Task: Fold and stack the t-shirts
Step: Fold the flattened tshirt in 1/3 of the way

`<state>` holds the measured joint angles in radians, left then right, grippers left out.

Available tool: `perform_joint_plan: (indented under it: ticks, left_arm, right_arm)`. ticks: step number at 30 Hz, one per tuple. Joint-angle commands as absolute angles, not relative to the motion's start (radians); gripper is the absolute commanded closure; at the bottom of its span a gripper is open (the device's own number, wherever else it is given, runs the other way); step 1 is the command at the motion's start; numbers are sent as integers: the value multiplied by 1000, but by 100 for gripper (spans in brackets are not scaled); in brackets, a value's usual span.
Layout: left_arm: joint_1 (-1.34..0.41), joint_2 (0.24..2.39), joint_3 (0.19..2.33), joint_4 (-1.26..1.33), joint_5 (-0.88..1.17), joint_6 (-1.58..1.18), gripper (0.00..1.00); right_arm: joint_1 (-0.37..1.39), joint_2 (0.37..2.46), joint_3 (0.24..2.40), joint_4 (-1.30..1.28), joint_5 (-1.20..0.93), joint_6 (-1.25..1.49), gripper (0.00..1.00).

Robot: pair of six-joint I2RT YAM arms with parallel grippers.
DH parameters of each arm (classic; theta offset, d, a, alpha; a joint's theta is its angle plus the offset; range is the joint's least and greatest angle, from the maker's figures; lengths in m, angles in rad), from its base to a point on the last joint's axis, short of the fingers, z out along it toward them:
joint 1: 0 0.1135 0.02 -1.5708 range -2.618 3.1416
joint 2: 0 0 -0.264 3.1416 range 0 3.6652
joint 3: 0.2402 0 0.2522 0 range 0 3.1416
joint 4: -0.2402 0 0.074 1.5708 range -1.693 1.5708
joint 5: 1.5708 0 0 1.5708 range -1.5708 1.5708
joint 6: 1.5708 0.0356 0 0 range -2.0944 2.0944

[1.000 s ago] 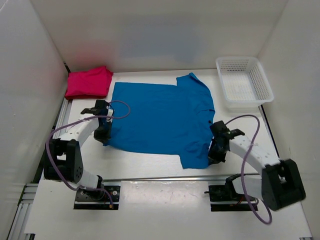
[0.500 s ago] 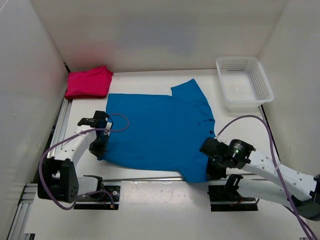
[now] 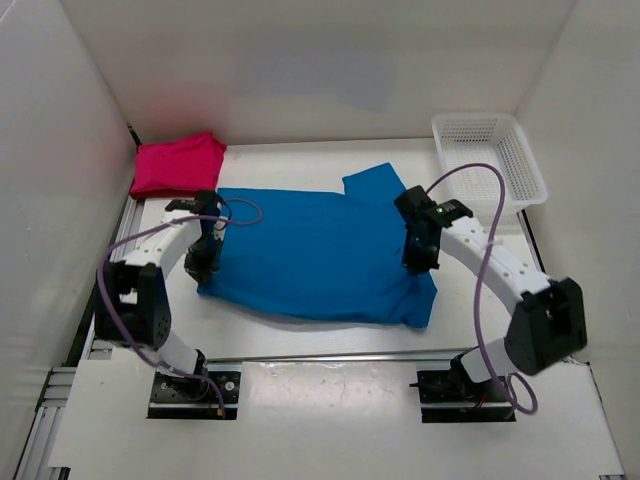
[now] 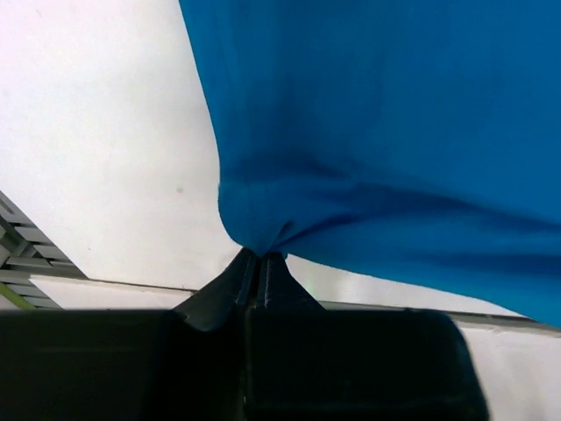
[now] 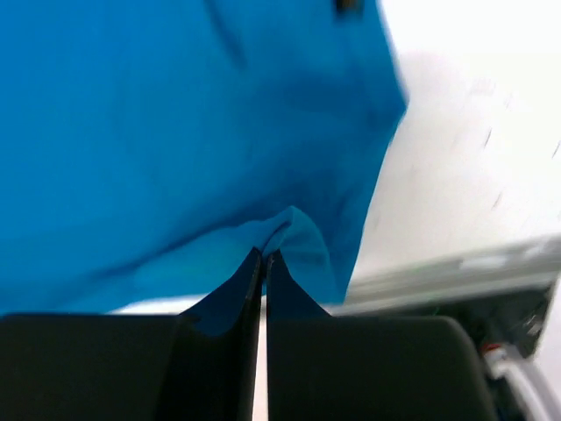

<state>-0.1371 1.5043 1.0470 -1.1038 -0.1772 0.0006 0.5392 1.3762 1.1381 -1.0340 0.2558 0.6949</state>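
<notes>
Pinching the blue shirt [image 3: 310,250] at its left edge with the left gripper [image 4: 259,257], fingers closed tight on a bunched fold. Clamping the same shirt's right side with the right gripper [image 5: 265,255], fingers likewise closed on cloth. Lying spread mid-table, near-right corner rumpled. Sitting folded at far left, a pink shirt [image 3: 178,165]; at far right, a basket [image 3: 475,118].

1. My left arm [image 3: 160,240] and right arm [image 3: 495,265] wear smooth white shells, broken by chunky black joint housings.
2. A thin purple cable loops loosely along each: left cable [image 3: 103,300], right cable [image 3: 480,300].
3. Each arm stands on a flat black base plate, left plate [image 3: 190,393] and right plate [image 3: 470,395].
4. My left gripper [image 4: 260,256] and right gripper [image 5: 264,254] are matte black: a broad block narrowing into two slim, wedge-shaped fingers.
</notes>
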Motion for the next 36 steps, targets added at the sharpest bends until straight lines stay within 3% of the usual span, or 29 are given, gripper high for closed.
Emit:
perform_joint_plan:
  ticks: [1,10,25,29,31,34,36]
  left_arm:
    - [-97,1609,1173,-1074,-192,0,90]
    - [-57,1824,1364,-1085,-161,0,90]
    - [-35,1887,1414,-1065,-141,0,89]
    - [-35,1908,1425,-1043,-198,0,82]
    - [-26,1908,1437,-1029,-222,0,69]
    - [-2,1898,1463,-985,-274,0,64]
    - [11,1881,1476,-947,-296,0,51]
  right_arm:
    - [457,1454,1231,-885,276,505,100]
    - [353,1733,1402,-824,265,380,100]
    - [290,1873,1508,-804,199,331,100]
    - [290,1914,1531,-804,199,331,100]
    - [290,1927,1563,-804,199,331,100]
    - [290,1948,1575,-804,190,331,100]
    - [290,1948,1575,-804,181,331,100]
